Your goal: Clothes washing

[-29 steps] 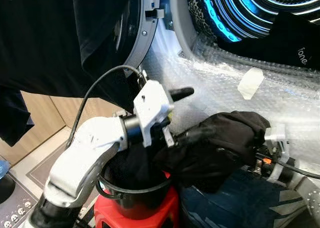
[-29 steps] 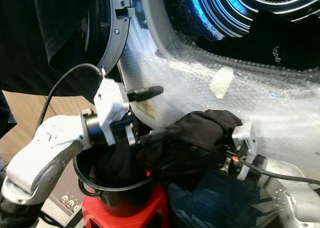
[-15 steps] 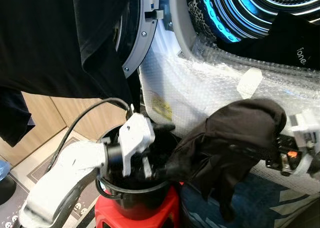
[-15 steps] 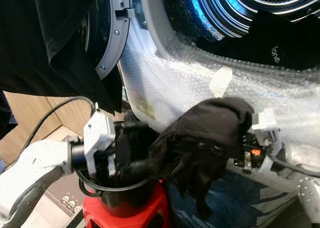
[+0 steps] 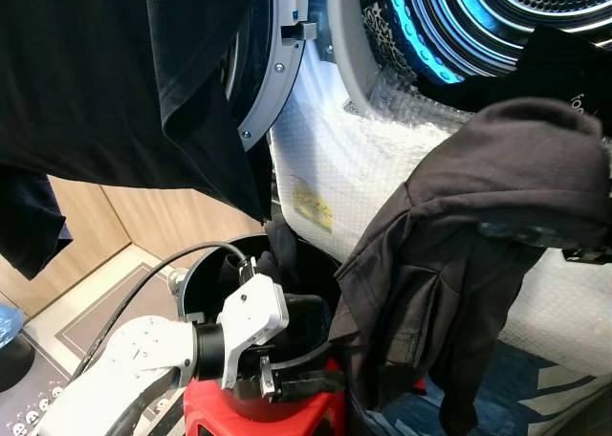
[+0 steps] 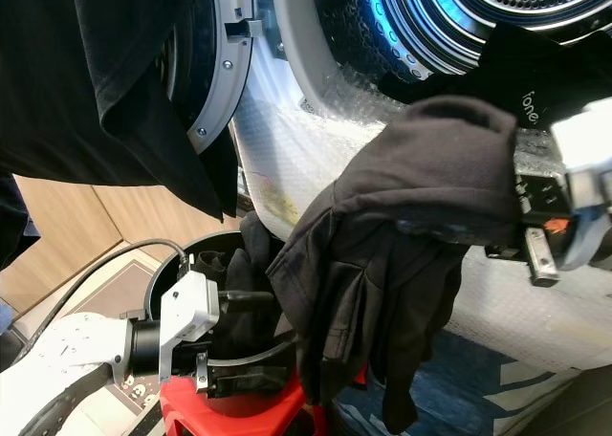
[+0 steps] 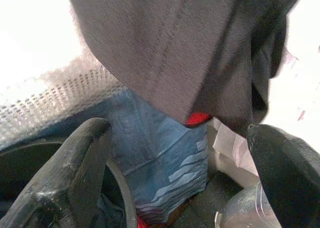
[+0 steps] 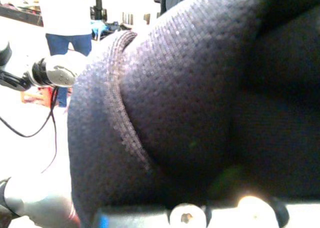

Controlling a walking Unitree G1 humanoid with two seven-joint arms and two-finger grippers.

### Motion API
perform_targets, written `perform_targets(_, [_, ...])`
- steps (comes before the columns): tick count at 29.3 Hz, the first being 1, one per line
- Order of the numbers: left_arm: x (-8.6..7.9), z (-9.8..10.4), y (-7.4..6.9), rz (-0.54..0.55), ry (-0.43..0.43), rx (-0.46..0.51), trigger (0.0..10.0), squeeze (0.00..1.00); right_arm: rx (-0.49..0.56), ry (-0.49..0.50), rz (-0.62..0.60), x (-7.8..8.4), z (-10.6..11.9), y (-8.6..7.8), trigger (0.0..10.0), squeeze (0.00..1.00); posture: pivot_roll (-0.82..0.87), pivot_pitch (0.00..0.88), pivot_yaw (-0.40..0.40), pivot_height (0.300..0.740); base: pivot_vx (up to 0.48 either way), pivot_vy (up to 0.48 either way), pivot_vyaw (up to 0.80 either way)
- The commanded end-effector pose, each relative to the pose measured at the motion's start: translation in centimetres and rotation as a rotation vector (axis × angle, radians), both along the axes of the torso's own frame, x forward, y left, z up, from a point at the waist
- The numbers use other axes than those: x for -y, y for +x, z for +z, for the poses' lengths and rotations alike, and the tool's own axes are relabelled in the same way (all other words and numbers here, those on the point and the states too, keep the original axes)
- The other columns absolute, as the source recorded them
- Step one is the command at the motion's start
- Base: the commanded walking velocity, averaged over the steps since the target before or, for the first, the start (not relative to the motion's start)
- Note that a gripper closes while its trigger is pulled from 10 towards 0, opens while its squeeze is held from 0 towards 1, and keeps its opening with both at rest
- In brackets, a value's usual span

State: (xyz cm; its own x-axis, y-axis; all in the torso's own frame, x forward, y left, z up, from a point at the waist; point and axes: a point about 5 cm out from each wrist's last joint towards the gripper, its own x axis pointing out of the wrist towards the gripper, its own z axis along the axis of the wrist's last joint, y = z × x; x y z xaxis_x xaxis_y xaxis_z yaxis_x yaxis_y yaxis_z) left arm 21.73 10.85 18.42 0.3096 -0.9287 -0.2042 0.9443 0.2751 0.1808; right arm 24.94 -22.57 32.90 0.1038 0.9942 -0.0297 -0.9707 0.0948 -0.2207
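Bubble wrap (image 5: pixel 402 159) is covering the white front of a washing machine (image 6: pixel 287 140), whose drum (image 5: pixel 478 25) is glowing blue at 1 o'clock and whose door (image 5: pixel 273 82) is standing open at 11 o'clock. A large black shirt (image 5: pixel 105 73) is being draped over that door, filling the 10 o'clock area. A dark garment (image 6: pixel 402 226) is being held up at 3 o'clock, level with the drum's lower rim, its loose folds hanging down past a black bucket (image 6: pixel 239 359). The bucket is being carried on a red stool (image 5: pixel 277 407) at 6 o'clock, with more dark clothes (image 5: pixel 282 264) inside it. The right gripper (image 6: pixel 535 216) is clamped on the garment, its fingers being hidden by the cloth. The left gripper (image 5: pixel 301 364) is being held wide open at the bucket's near rim, grasping nothing. Pale letters on a dark item at the drum's mouth are being shown, reading "ione" (image 6: pixel 535 102).
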Motion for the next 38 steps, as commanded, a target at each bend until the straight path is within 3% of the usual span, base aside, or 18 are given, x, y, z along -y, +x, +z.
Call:
perform_targets(1, [0.4, 0.0, -0.8, -0.002, 0.004, 0.022, 10.0, 0.0, 0.073, -0.016, 0.047, 0.0, 2.9, -0.5, 10.0, 0.0, -0.02, 0.075, -0.005, 0.74, 0.0, 0.0, 0.0])
perform_targets(8, [0.6, -0.2, -1.1, 0.034, -0.013, 0.02, 10.0, 0.0, 0.107, -0.02, 0.058, -0.6, 4.7, 0.5, 10.0, 0.0, -0.01, 0.096, -0.032, 0.74, 0.0, 0.0, 0.0])
perform_targets(23, [1.0, -0.4, -2.0, 0.088, -0.039, 0.008, 10.0, 0.0, 0.157, -0.009, 0.1, -4.3, 7.2, 3.3, 10.0, 0.0, 0.01, 0.135, -0.085, 0.74, 0.0, 0.0, 0.0])
perform_targets(30, [1.3, -0.6, -2.4, 0.113, -0.057, -0.003, 10.0, 0.0, 0.184, 0.005, -0.006, -5.1, 8.4, 5.7, 10.0, 0.0, 0.01, 0.148, -0.103, 0.74, 0.0, 0.0, 0.0])
perform_targets(34, [1.5, -0.6, -2.6, 0.119, -0.064, -0.008, 10.0, 0.0, 0.176, 0.044, -0.194, -5.2, 9.5, 8.0, 10.0, 0.0, 0.0, 0.155, -0.108, 0.74, 0.0, 0.0, 0.0])
perform_targets(38, [1.6, -0.6, -2.7, 0.122, -0.067, -0.011, 10.0, 0.0, 0.184, 0.059, -0.324, -5.1, 9.8, 9.4, 10.0, 0.0, 0.0, 0.158, -0.109, 0.74, 0.0, 0.0, 0.0])
